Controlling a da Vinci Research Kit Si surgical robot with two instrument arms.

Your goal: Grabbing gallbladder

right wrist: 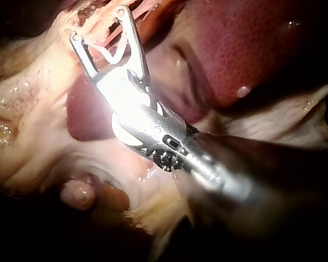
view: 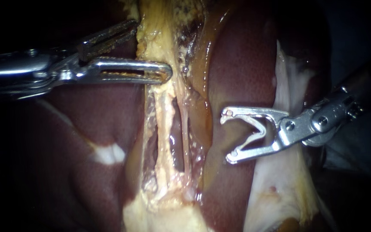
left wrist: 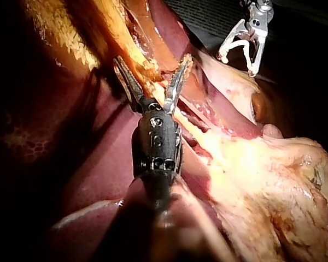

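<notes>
The gallbladder's yellowish, fatty lower end point(view: 155, 43) runs down the middle of the endoscope view between dark red liver lobes point(view: 245, 64). My left instrument point(view: 153, 48) comes in from the left with its jaws open, one on each side of that yellow tissue. In the left wrist view point(left wrist: 153, 60) the strand lies in the gap and is not pinched. Below it two thin pale tubes point(view: 168, 129) run side by side. My right instrument point(view: 226, 137) hovers over the right liver lobe, apart from the tubes. Its wide jaws carry a white V-shaped clip point(view: 254, 131), also seen in the right wrist view point(right wrist: 112, 52).
A pale white sheet of tissue point(view: 288, 81) drapes along the right liver lobe under the right instrument's shaft. An amber, glistening strip point(view: 202, 99) borders the tubes on their right. A pale patch point(view: 108, 154) marks the left lobe.
</notes>
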